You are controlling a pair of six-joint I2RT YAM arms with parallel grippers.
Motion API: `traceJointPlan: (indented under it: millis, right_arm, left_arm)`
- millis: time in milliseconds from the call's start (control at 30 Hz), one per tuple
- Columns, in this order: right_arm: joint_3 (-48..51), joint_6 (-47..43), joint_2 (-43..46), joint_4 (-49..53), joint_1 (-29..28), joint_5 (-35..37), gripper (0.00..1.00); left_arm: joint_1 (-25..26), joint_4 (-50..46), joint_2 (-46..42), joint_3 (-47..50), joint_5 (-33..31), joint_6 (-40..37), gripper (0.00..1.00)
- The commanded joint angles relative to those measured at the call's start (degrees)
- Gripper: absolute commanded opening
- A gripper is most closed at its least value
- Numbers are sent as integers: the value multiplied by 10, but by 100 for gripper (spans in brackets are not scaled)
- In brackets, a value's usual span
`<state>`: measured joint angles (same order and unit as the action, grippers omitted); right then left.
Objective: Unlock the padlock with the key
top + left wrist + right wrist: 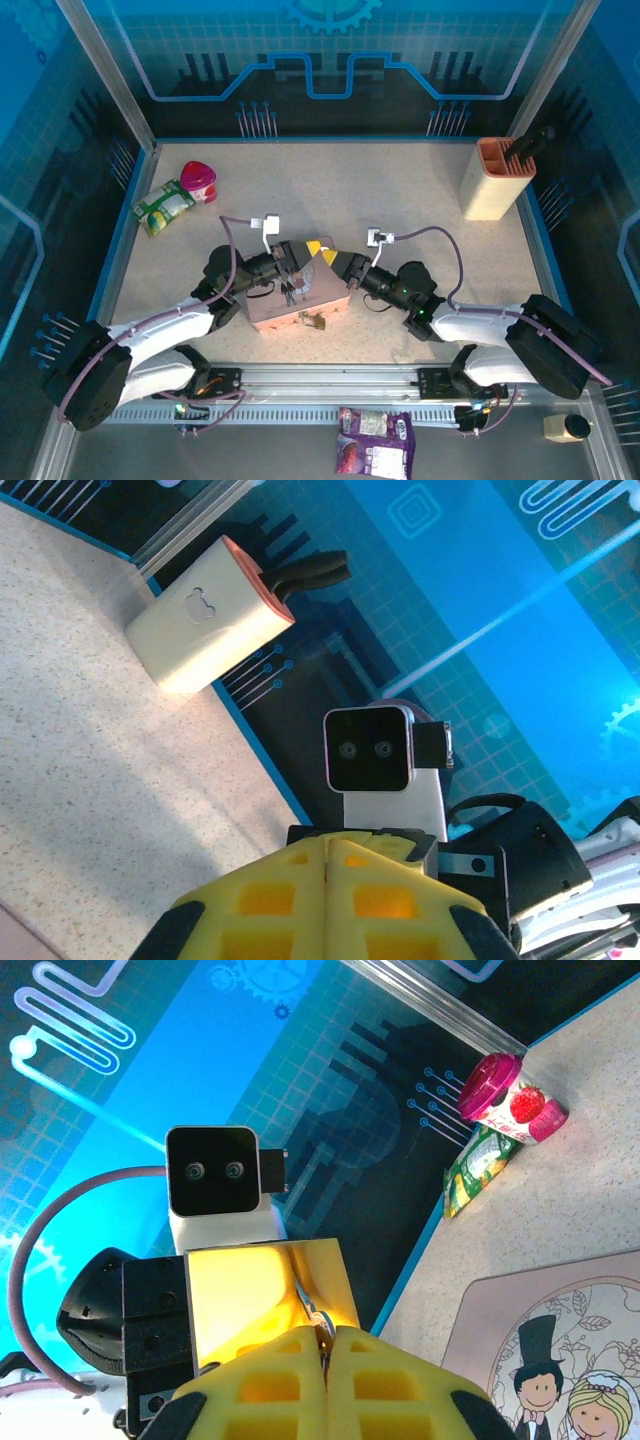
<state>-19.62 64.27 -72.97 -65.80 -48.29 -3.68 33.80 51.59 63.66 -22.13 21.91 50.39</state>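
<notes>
Padlock (pixel 313 322) at near edge of pink tin (pixel 325 298) | above tin's far side, grippers meet tip to tip: left gripper (pixel 328 880) pads pressed together, a thin metal sliver seen between; right gripper (pixel 326 1370) pinches the same sliver, probably the key (pixel 318 1318) | step, judged: securing key | next: align key tip with padlock keyhole; needs fine aim.

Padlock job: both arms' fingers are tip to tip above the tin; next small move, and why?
Probably ease the left fingers open: both pairs are shut, tips meeting, with a thin silvery bit, perhaps the key, pinched between them.
</notes>
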Motion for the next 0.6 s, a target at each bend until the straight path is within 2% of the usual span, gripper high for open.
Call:
traceJointPlan:
  millis: [0,133,267,367,467,567]
  right_arm:
    - [-9,-13,22,53,18,-6,1]
    - [-33,-63,81,199,39,-24,0]
    - [-72,-138,155,414,59,0,0]
    - [-90,-189,200,525,69,24,0]
    - [-97,-220,236,592,78,45,0]
    - [-101,-242,261,633,83,58,0]
  left_arm:
    - [-5,-65,-29,-14,-18,-35,15]
    - [-7,-246,-89,-46,-62,-96,44]
    - [-8,-533,-143,-126,-160,-170,56]
    - [-6,-730,-143,-193,-224,-200,58]
    - [5,-889,-136,-249,-275,-212,62]
    - [38,-999,-141,-277,-335,-194,64]
